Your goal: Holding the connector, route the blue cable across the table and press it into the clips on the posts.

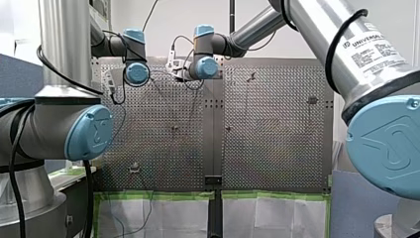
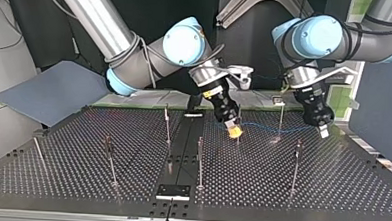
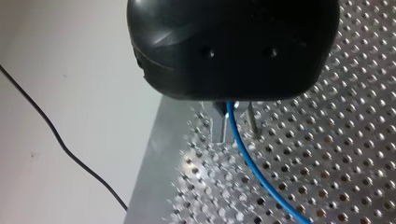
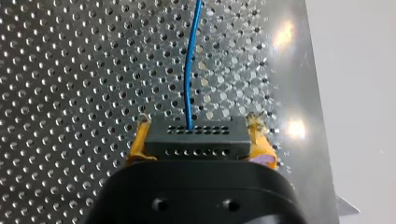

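Right gripper (image 2: 234, 130): yellow pads (image 4: 137, 145) clamped on connector (image 4: 196, 137), making cable (image 4: 188, 74) end steerable. Cable runs from connector, above table (image 2: 81, 180), past post (image 2: 281, 116) to left gripper (image 3: 235, 125); appears unclipped. Left grip, clamped or loose: cannot tell; likely guides slack

In the left wrist view the black body of the left gripper (image 3: 227, 133) hides most of its jaws, and the blue cable (image 3: 252, 163) is cut off at the picture's edge. In the front view the cable is too thin to follow. The clips (image 2: 298, 144) on the posts (image 2: 295, 170) are too small to make out.
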Controlling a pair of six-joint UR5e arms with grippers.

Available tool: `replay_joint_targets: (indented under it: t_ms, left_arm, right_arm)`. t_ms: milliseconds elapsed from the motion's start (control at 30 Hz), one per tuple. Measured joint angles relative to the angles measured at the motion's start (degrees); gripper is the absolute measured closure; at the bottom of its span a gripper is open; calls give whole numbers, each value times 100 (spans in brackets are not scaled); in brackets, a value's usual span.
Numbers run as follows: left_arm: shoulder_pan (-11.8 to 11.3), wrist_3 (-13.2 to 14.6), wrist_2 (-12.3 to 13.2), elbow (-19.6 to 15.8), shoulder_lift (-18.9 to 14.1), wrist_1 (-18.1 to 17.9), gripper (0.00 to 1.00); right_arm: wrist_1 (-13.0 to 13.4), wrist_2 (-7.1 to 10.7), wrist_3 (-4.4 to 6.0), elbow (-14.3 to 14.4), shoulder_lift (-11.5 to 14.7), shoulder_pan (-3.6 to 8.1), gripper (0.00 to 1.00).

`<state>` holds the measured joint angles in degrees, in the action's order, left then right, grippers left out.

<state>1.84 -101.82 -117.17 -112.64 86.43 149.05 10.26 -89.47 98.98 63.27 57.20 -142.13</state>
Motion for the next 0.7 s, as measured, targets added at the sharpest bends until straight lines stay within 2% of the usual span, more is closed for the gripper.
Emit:
replay_joint_targets:
  t_ms: [233,500,700]
  left_arm:
    - [-149,5,21,99,97,-8,100]
    - [-299,-11,285,158,122,-68,100]
    - [-400,-20,468,259,296,-80,100]
  right_arm:
    - [-164,61,28,-336,-229,-39,100]
    - [-307,97,100,-731,-390,-54,100]
    - [-362,110,223,-995,-429,-16,100]
